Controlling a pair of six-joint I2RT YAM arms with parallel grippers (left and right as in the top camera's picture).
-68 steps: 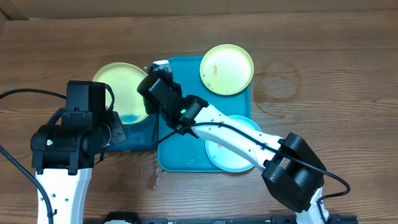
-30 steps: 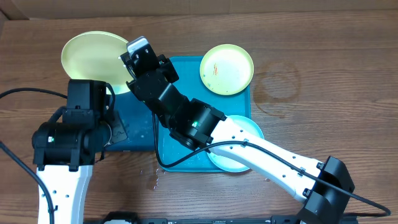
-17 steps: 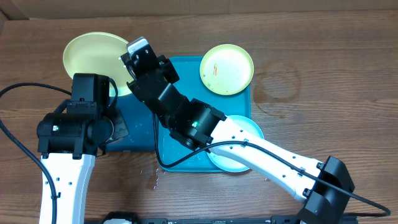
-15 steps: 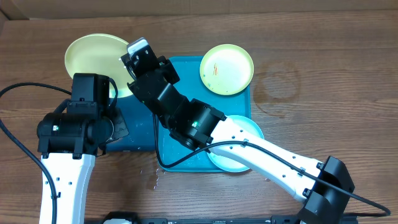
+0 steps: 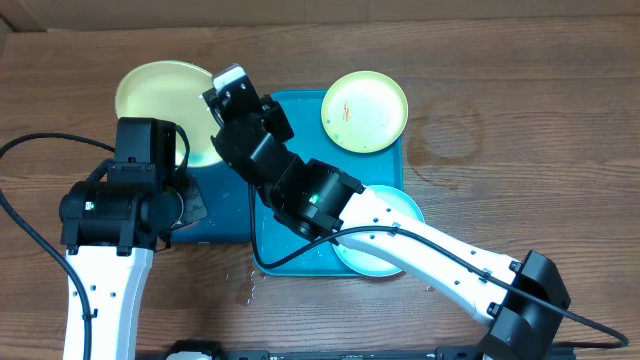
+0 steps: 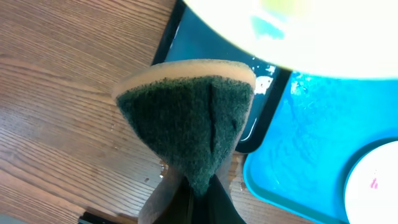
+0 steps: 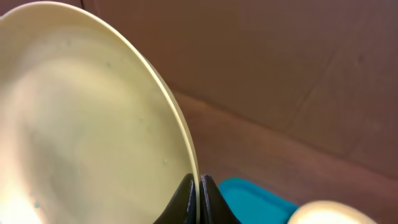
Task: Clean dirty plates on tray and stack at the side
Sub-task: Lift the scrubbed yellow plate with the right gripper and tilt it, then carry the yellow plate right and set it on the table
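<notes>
Wooden counter (image 5: pixel 520 200) is lying beneath the lime-green plate (image 5: pixel 160 100), which is drifting slightly rightward, its rim pinched in the right gripper's (image 7: pixel 198 185) closed jaws. The left gripper (image 6: pixel 198 200) is clamping a sponge (image 6: pixel 186 118). Two other plates (image 5: pixel 365 110) are waiting on the tray (image 5: pixel 305 112), so stacking this one seems next.

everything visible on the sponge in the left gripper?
The sponge has a dark-green scouring face, creased down the middle, on a tan foam layer. The left gripper has its jaws shut on the narrow lower end, so it fans out in a wedge, green face to the wrist camera. Behind it: table and dark tray; no contact with them visible.
</notes>
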